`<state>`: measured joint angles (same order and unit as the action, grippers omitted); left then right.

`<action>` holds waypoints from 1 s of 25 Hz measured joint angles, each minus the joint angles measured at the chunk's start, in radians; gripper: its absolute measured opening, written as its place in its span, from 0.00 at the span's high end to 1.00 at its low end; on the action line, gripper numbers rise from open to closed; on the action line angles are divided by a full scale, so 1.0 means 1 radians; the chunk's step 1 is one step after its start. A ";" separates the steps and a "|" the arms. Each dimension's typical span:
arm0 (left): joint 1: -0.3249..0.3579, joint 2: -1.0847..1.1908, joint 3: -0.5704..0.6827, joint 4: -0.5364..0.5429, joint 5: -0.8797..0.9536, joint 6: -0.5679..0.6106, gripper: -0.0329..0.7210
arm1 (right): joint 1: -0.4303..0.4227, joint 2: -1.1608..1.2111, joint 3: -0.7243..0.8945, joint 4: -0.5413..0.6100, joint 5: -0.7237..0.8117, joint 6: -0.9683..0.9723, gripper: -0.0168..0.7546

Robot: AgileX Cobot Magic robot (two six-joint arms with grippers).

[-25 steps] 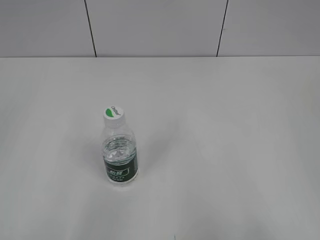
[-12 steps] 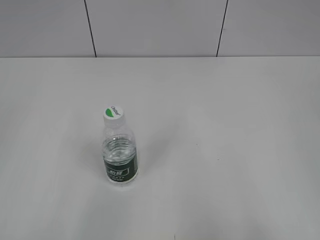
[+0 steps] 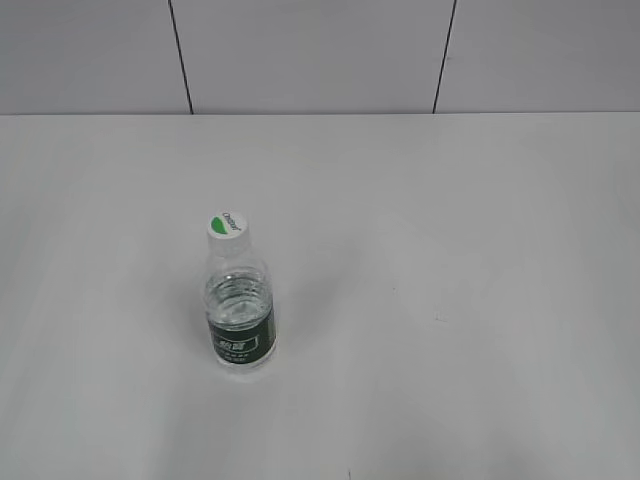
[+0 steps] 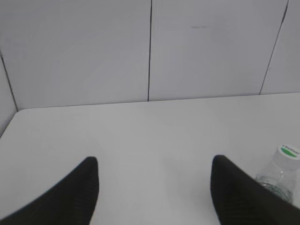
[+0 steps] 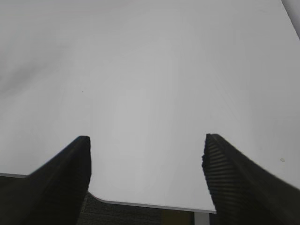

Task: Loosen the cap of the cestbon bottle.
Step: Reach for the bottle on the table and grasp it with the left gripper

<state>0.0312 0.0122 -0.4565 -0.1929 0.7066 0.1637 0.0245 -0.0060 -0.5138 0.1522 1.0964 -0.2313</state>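
Note:
The cestbon bottle (image 3: 240,315), clear plastic with a dark green label band, stands upright left of centre on the white table (image 3: 450,250). Its white cap (image 3: 226,227) with a green half-circle mark sits on top. No gripper shows in the exterior view. In the left wrist view my left gripper (image 4: 153,161) is open and empty over bare table; the bottle (image 4: 280,177) and its cap (image 4: 288,153) show at the far right edge, beyond the right finger. My right gripper (image 5: 146,140) is open and empty above the table's near edge; the bottle is out of that view.
A grey panelled wall (image 3: 320,55) with dark vertical seams rises behind the table's far edge. The table's near edge and rounded corner (image 5: 96,198) show below my right gripper, with dark floor under it.

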 joint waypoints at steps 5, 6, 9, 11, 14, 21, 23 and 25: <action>0.000 0.091 0.086 -0.141 -0.218 0.154 0.35 | 0.000 0.000 0.000 0.000 0.000 0.000 0.24; 0.000 0.117 0.088 -0.143 -0.256 0.185 0.35 | 0.000 0.000 0.000 0.000 0.000 0.000 0.24; 0.000 0.221 0.122 -0.150 -0.356 0.226 0.35 | 0.000 0.000 0.000 0.000 0.000 0.000 0.24; 0.000 0.304 0.151 -0.159 -0.437 0.236 0.35 | 0.000 0.000 0.000 0.000 0.000 0.000 0.24; 0.000 0.410 0.179 -0.163 -0.569 0.241 0.35 | 0.000 0.000 0.000 0.000 0.000 0.000 0.24; 0.000 0.606 0.186 -0.169 -0.791 0.241 0.33 | 0.000 0.000 0.000 0.000 0.000 0.000 0.24; -0.001 0.650 0.186 -0.166 -0.837 0.241 0.33 | 0.000 0.000 0.000 0.000 0.000 0.000 0.24; -0.006 0.698 0.186 -0.166 -0.895 0.234 0.32 | 0.000 0.000 0.000 0.000 0.000 0.000 0.24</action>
<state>0.0254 0.7105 -0.2702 -0.3593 -0.1884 0.3980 0.0245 -0.0060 -0.5138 0.1522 1.0964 -0.2313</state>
